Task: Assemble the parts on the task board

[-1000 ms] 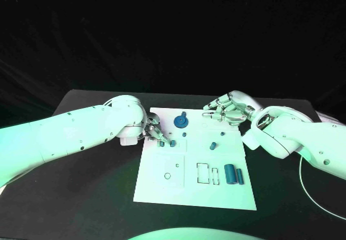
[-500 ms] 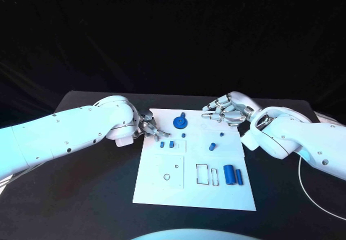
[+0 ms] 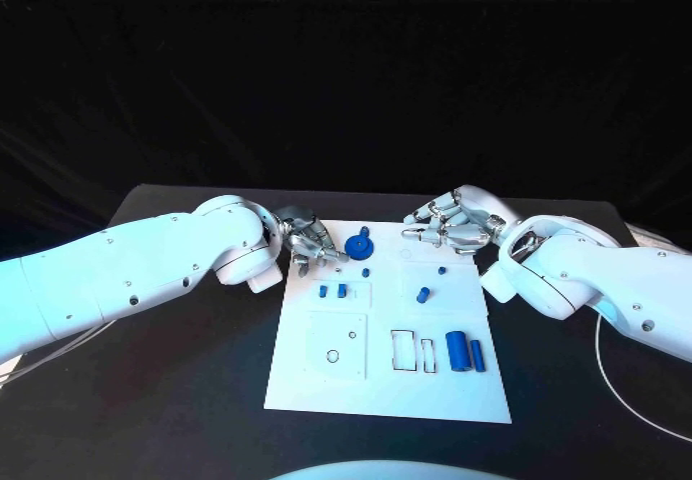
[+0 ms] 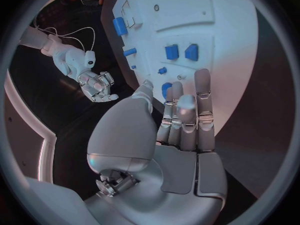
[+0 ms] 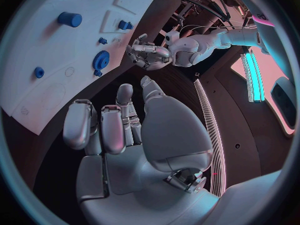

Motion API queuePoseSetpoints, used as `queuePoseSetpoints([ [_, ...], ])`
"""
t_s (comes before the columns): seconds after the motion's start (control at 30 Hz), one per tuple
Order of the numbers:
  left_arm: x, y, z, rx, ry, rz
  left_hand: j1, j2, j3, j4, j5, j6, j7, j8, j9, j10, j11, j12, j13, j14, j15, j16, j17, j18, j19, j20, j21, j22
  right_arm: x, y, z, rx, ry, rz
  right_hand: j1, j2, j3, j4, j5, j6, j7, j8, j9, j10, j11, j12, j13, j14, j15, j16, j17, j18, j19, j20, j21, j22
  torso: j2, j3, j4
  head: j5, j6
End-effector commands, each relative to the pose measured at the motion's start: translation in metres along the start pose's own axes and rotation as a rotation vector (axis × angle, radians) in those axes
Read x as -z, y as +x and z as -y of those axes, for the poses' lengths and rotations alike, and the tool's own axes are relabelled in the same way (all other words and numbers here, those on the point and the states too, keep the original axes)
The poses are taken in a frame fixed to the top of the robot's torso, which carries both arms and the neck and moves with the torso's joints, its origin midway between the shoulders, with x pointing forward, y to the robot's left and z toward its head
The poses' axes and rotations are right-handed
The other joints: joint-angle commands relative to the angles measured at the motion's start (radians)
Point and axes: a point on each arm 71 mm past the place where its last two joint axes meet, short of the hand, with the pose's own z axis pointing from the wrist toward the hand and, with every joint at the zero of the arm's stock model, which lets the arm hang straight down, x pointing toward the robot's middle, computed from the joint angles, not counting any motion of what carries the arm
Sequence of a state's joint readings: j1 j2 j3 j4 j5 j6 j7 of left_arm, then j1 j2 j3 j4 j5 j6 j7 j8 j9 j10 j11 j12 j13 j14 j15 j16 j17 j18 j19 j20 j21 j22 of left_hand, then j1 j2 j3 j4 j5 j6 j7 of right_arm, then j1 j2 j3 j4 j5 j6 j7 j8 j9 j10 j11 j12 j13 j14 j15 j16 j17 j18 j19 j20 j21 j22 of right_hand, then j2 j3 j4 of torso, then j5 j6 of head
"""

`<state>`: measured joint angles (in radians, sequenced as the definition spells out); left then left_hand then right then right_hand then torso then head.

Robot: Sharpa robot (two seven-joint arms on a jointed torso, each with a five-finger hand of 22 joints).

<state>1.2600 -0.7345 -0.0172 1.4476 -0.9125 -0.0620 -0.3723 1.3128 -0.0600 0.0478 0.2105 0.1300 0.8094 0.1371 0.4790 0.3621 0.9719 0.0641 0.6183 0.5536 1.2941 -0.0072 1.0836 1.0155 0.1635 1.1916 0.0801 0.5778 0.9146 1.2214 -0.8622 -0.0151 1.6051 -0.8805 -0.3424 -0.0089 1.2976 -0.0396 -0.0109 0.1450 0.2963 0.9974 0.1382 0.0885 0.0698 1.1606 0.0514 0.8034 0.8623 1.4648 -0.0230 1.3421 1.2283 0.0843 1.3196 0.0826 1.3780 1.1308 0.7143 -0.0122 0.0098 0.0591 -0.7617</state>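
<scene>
The flat white task board (image 3: 387, 350) lies in the middle of the black table (image 3: 173, 400). Small blue parts sit on it. A round blue gear-shaped part (image 3: 359, 242) is up at 12 o'clock on the board. Two little blue blocks (image 3: 332, 291) stand side by side at about 10 o'clock. A small blue peg (image 3: 424, 294) leans at about 2 o'clock. A fat blue cylinder (image 3: 459, 349) and a thin blue bar (image 3: 477, 355) lie next to each other at about 4 o'clock.

The left hand (image 3: 307, 243) is at the board's top left corner, just beside the gear-shaped part. In the left wrist view its fingers (image 4: 203, 97) reach out straight over the board and nothing is in them, so this hand (image 4: 178, 130) is open and empty.

The right hand (image 3: 450, 226) is at the board's top right corner, near 1 o'clock. In the right wrist view its fingers (image 5: 78, 127) bend a little and stay apart, with nothing between them. This hand (image 5: 134, 130) holds nothing too. It hangs beside the board's edge.
</scene>
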Motion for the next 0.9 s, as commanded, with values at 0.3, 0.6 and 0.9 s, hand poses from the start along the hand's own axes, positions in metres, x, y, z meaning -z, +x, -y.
queuePoseSetpoints([
  [0.3, -0.014, 0.015, 0.036, -0.298, 0.397, 0.17, 0.234, -0.053, 0.166, -0.108, -0.023, 0.004, 0.016, -0.185, -0.166, -0.019, 0.043, -0.307, -0.33, -0.158, 0.032, -0.314, -0.335, 0.018, -0.074, 0.039, -0.136, -0.092, 0.0, 0.002, -0.001, 0.001, -0.005, -0.015, -0.003, 0.004, -0.007, 0.003, 0.005, 0.008, -0.001, 0.003, 0.0, -0.005, -0.001, -0.003, -0.004, 0.041, -0.001, -0.004, -0.001, 0.008, -0.008, 0.003, -0.005, -0.002, 0.0, -0.001, -0.0002, -0.008, 0.007],
  [0.6, -0.028, 0.033, 0.038, -0.455, 0.399, 0.124, 0.181, -0.073, 0.165, -0.085, -0.029, 0.106, 0.01, -0.225, -0.215, 0.051, 0.026, -0.331, -0.41, 0.081, 0.013, 0.018, -0.067, 0.02, 0.091, 0.025, -0.078, -0.081, 0.0, 0.002, -0.001, 0.001, -0.007, -0.016, -0.003, 0.004, -0.007, 0.003, 0.005, 0.008, -0.001, 0.003, 0.0, -0.005, -0.001, -0.003, -0.004, 0.041, -0.001, -0.004, -0.001, 0.008, -0.008, 0.003, -0.005, -0.002, 0.002, -0.0017, -0.0011, -0.013, 0.008],
  [0.9, -0.037, 0.044, 0.041, -0.558, 0.36, 0.07, 0.166, -0.081, 0.164, -0.077, -0.033, 0.165, 0.004, -0.27, -0.25, 0.087, 0.02, -0.36, -0.463, 0.173, 0.007, 0.239, 0.159, -0.027, 0.219, 0.017, 0.227, 0.132, -0.001, 0.003, -0.002, 0.001, -0.008, -0.017, -0.001, 0.005, -0.007, 0.003, 0.005, 0.008, -0.001, 0.003, 0.0, -0.006, -0.001, -0.003, -0.004, 0.041, -0.001, -0.004, -0.002, 0.008, -0.008, 0.003, -0.005, -0.002, 0.0, -0.0013, -0.0001, -0.014, 0.005],
])
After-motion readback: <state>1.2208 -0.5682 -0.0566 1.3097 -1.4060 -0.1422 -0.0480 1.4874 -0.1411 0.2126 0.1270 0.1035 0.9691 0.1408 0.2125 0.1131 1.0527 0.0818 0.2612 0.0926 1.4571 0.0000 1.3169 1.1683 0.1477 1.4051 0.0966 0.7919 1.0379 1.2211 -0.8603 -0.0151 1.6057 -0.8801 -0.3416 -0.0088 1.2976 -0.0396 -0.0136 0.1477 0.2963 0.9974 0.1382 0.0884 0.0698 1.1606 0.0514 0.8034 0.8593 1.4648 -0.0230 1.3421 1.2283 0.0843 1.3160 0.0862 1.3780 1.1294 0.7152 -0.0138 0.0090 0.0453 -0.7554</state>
